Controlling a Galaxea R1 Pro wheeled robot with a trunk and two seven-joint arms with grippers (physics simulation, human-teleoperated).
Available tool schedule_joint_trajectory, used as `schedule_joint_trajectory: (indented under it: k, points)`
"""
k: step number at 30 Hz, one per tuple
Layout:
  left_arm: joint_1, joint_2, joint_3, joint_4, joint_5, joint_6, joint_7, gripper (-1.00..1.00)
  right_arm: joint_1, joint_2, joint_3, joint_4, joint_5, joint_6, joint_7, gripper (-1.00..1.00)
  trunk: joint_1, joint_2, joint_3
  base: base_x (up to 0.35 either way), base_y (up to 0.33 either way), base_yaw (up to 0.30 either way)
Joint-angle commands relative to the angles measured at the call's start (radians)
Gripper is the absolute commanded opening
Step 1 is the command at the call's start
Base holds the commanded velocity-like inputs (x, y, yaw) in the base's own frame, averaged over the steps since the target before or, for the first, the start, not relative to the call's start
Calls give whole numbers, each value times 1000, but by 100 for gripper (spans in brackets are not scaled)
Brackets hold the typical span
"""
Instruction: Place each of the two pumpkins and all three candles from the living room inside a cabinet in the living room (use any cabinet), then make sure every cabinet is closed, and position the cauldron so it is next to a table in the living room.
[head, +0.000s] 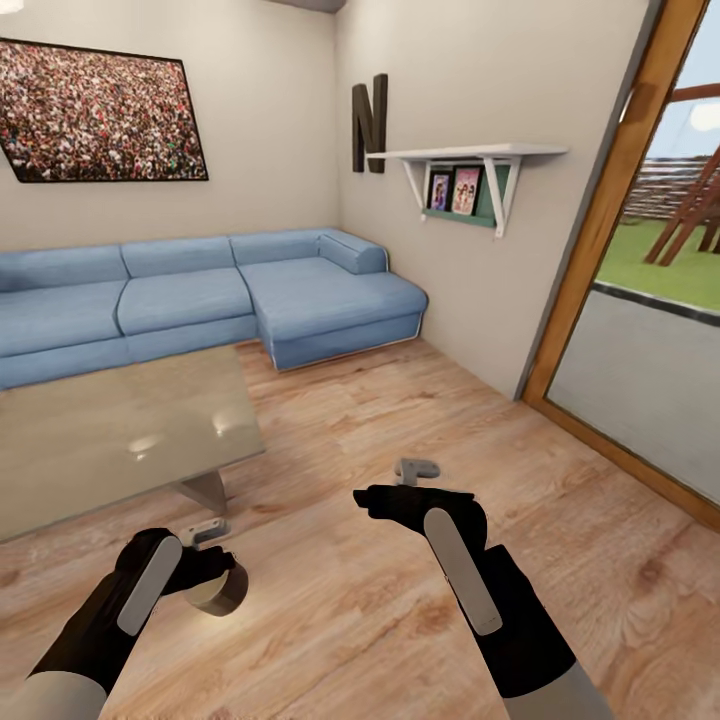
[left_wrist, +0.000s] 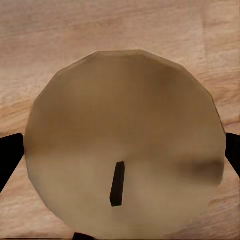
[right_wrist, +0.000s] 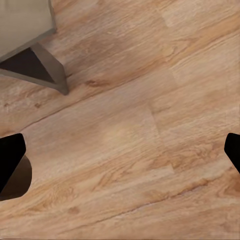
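A stubby beige candle (head: 222, 592) hangs low over the wooden floor, and my left gripper (head: 213, 562) is shut on it. In the left wrist view the candle's round top (left_wrist: 125, 140) with its dark wick sits between the black fingertips (left_wrist: 10, 157). My right gripper (head: 416, 474) hovers over bare floor to the right of the candle, open and holding nothing. Its dark fingertips (right_wrist: 10, 155) stand far apart in the right wrist view. The pumpkins, the cabinet and the cauldron are out of view.
A low beige coffee table (head: 100, 440) stands just ahead on the left, its leg (right_wrist: 47, 67) close to my grippers. A blue corner sofa (head: 200, 300) lines the far wall. A white wall shelf (head: 470, 160) and a wood-framed glass door (head: 640, 300) are on the right.
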Motion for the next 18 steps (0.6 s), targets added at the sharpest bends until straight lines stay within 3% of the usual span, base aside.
schedule_joint_trajectory:
  k: [1, 18]
  points:
    - [-1, 1, -3, -1, 10, 1, 10, -100, -1, 0, 1, -1, -10, 2, -10, 100, -4, 7, 2, 0, 0, 289]
    - [-1, 1, -2, 3, 9, 1, 11, -100, -1, 0, 2, 0, -10, 4, -10, 100, -69, 126, 56, 0, 0, 289]
